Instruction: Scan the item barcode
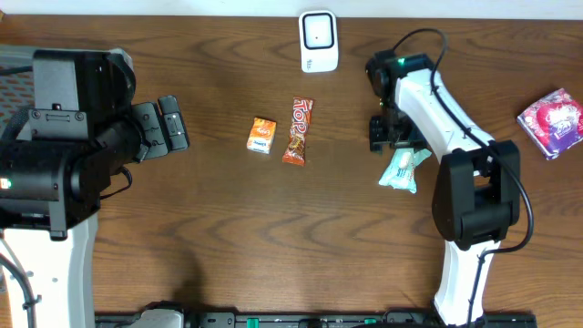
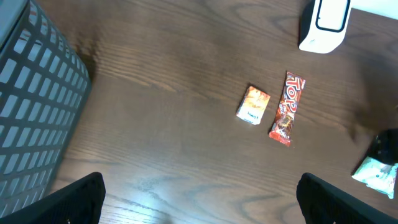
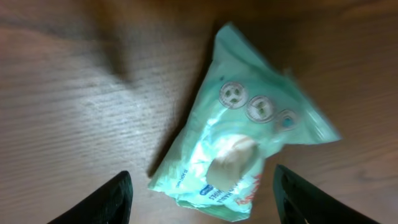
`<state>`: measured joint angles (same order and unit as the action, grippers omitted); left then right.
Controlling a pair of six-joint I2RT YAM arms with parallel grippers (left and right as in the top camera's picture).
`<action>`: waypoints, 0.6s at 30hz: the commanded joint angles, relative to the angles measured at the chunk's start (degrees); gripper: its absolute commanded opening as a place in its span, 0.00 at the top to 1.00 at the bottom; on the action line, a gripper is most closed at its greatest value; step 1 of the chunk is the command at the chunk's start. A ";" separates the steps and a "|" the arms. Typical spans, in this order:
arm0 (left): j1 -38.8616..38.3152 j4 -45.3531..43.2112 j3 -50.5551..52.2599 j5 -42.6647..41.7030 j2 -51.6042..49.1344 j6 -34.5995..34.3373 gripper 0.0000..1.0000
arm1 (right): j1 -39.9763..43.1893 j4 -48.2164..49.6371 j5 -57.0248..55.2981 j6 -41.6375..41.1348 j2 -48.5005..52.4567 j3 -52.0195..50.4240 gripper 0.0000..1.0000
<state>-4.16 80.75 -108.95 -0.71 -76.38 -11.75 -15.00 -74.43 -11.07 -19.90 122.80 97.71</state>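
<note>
A mint-green wipes packet [image 1: 401,170] lies flat on the wooden table right of centre. My right gripper [image 1: 387,137] hovers just over its far end. In the right wrist view the packet [image 3: 242,143] lies between the two spread fingers of that gripper [image 3: 203,186], and neither finger touches it. The white barcode scanner [image 1: 319,41] stands at the back centre. My left gripper [image 1: 173,128] is open at the left with nothing between its fingers [image 2: 81,199].
An orange snack packet [image 1: 261,135] and a red "Top" bar [image 1: 298,130] lie mid-table. A pink packet [image 1: 553,121] sits at the far right. A grey mesh basket [image 2: 31,106] stands at the left edge.
</note>
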 commanded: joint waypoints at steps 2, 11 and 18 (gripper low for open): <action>0.24 0.02 -0.15 0.31 0.04 0.55 0.02 | -0.50 4.37 0.22 0.15 0.33 -7.28 0.32; 0.24 0.02 -0.15 0.31 0.04 0.55 0.02 | -0.31 11.45 0.92 -0.22 0.33 -15.32 0.38; 0.24 0.02 -0.15 0.31 0.02 0.55 0.02 | -0.31 12.09 4.61 -0.13 0.31 -14.88 0.85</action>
<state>-4.16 80.75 -108.95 -0.73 -76.38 -11.75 -15.07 -63.61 -13.98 -20.10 121.21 84.40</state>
